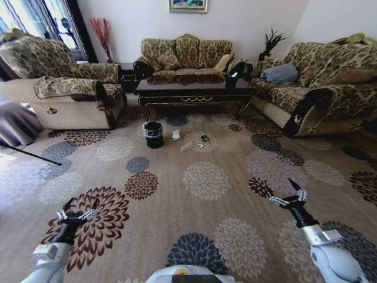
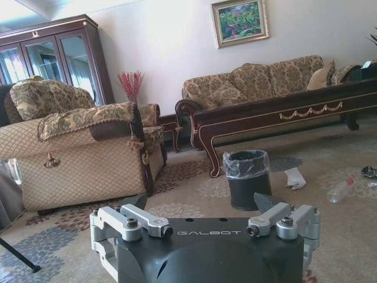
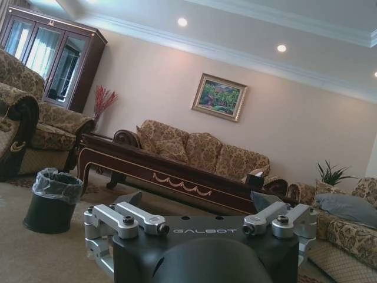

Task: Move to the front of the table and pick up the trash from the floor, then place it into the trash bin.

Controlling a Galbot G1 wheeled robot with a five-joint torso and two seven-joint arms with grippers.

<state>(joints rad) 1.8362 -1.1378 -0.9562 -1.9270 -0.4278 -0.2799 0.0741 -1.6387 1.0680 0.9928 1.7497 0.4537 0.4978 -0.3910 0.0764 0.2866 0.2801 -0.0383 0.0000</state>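
- I'm sitting well back on the patterned carpet (image 1: 206, 177), with the table (image 1: 194, 91) far ahead and the drive up to it not yet done
- The trash lies on the floor just in front of the table's front rail: a crumpled white tissue (image 1: 175, 135), a clear plastic bottle (image 1: 188, 145) and a small black wrapper (image 1: 204, 138) — all close together
- The trash bin (image 1: 154, 134) stands just left of the tissue, near the table's left leg
- My left gripper (image 1: 78, 213) hangs low at the left with its fingers spread wide, holding nothing
- My right gripper (image 1: 285, 194) hangs at the right, also spread wide and empty
- The relation that matters: the litter lies straight ahead and well apart from both grippers, roughly between them — I'd judge neither arm clearly nearer from here
- The bottle's long axis runs slanted, its far end toward the table and to the right
- From the left wrist view the bin (image 2: 246, 177) sits dead ahead, tissue (image 2: 294, 177) and bottle (image 2: 340, 190) to the right of it
- I'd judge no reach possible until the base closes in
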